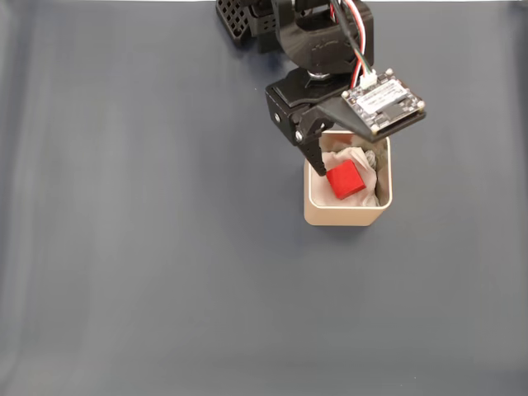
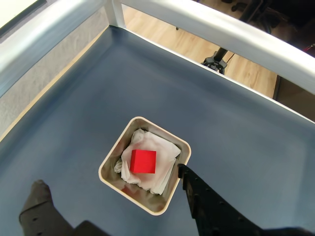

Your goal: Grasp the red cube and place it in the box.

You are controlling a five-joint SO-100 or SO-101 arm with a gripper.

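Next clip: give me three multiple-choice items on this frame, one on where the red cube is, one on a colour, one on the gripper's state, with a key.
1. Where is the red cube?
A. on the bare table
B. inside the box, on white padding
C. between the fingertips

2. What colour is the table surface?
A. dark blue-grey
B. green
C. white

3. How is the gripper?
A. shut on the cube
B. open, above the box
C. shut, empty

Key: B, the cube lies on the padding within the walls; A, both views show it; B, the fingers stand apart, straddling the box.
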